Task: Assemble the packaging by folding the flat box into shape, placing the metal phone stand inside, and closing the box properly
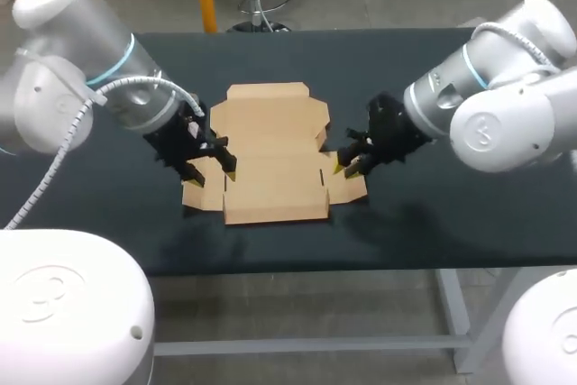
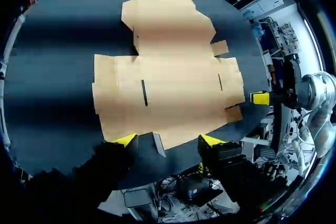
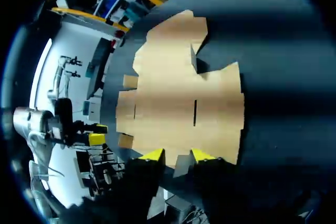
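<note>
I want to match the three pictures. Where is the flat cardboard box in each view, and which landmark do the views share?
Head view: the flat cardboard box lies mid-table, between the left gripper and the right gripper.
Left wrist view: the box lies just ahead of the left gripper.
Right wrist view: the box lies just ahead of the right gripper.
Shared landmark: the two dark slits in its wide panel.

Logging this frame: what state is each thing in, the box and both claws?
box: unfolded, lying flat on the table, not yet folded into shape.
left claw: open, tips at one side edge of the box, a small flap between them.
right claw: open, tips at the opposite side edge, a small flap between them.
</note>
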Controlling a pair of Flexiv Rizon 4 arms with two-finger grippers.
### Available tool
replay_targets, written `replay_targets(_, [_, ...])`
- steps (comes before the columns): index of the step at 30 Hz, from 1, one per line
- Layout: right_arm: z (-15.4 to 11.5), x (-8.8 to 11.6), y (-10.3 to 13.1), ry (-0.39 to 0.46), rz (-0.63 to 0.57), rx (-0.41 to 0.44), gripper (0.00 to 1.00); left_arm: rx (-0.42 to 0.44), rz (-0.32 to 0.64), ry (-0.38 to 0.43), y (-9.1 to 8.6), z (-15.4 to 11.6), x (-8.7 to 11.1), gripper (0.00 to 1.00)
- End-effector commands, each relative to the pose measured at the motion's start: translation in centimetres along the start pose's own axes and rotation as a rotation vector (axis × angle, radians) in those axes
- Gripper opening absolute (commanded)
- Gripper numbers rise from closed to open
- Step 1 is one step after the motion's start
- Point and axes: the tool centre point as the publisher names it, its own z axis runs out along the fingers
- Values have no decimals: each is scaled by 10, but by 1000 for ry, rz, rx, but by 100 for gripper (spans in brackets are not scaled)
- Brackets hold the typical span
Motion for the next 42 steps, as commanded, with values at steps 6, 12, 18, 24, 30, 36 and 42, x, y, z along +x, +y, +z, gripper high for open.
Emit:
replay_targets(6, [-39, -14, 31, 169, 30, 110, 100, -6, 17, -4, -20, -34, -8, 100])
replay_targets(12, [-47, -19, 44, 203, 81, 99, 100, -22, 34, 19, -23, -41, -10, 100])
replay_targets(18, [-47, -19, 44, 203, 81, 99, 100, -22, 34, 19, -23, -41, -10, 100])
replay_targets(24, [-47, -19, 44, 203, 81, 99, 100, -22, 34, 19, -23, -41, -10, 100])
replay_targets(30, [-47, -19, 44, 203, 81, 99, 100, -22, 34, 19, -23, -41, -10, 100])
replay_targets(36, [-53, -23, 59, 225, 73, 92, 100, -12, 62, 23, -27, -44, -9, 100])
replay_targets(42, [-54, -29, 86, 255, 62, 105, 100, 14, 96, 6, -46, -51, -10, 100])
